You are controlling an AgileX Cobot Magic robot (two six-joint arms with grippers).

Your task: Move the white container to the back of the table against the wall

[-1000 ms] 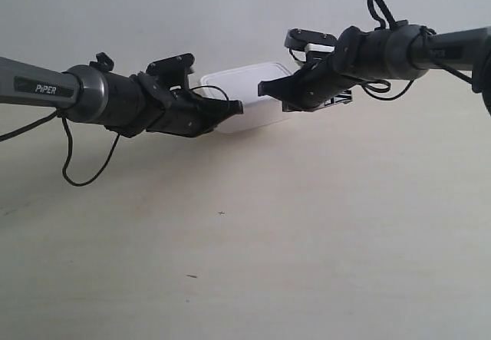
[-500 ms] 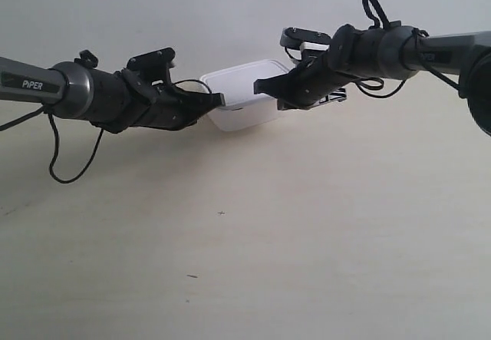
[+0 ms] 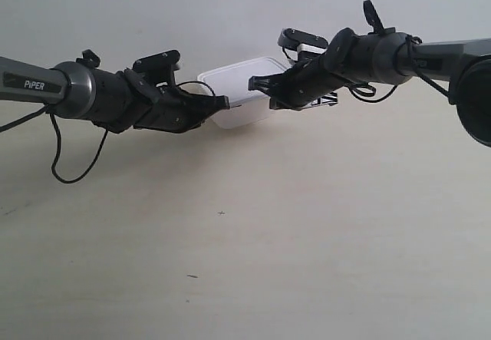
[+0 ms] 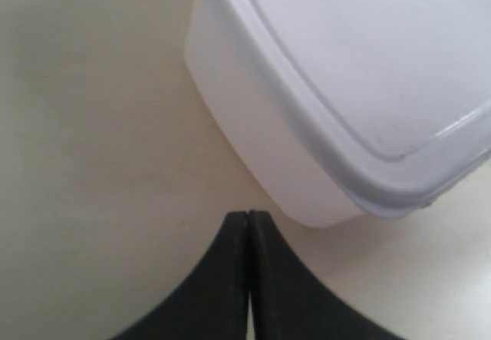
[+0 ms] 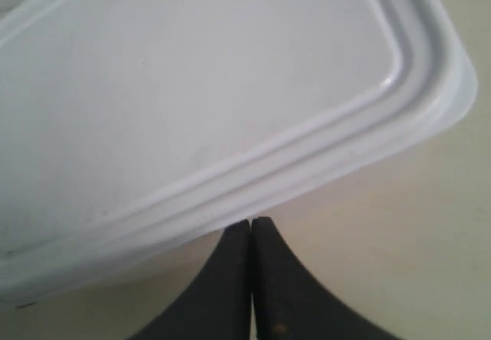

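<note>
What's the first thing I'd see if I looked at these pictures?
A white box sits far back on the pale table, close to the wall. Two black robot arms reach for it from both sides. Up close, the left gripper and the right gripper are each pinched shut, tips right beside the box.

You see the white container (image 3: 242,83), the pale beige table (image 3: 307,240), the grey-white wall (image 3: 192,10), and the black left gripper (image 4: 248,219) and right gripper (image 5: 252,223).
</note>
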